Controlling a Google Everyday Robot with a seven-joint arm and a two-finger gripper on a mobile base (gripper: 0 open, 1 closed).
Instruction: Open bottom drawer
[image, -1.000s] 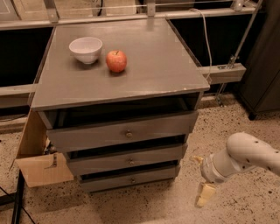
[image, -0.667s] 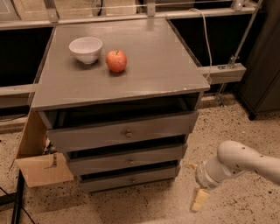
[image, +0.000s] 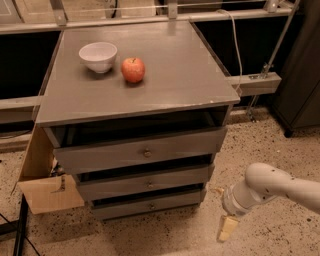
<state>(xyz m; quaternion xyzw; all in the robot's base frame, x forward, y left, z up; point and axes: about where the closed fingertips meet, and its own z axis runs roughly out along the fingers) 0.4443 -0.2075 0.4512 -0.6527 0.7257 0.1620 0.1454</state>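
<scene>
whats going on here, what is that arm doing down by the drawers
A robot arm is working beside a grey three-drawer cabinet. Its pincer hangs low near the floor, to the right of the cabinet and apart from it. Nothing is touching the bottom drawer, and its knob is free. A white bowl and a red apple sit on the cabinet top.

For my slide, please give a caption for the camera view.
Gripper low beside grey cabinet, right of the bottom drawer; bowl and apple on top.
</scene>
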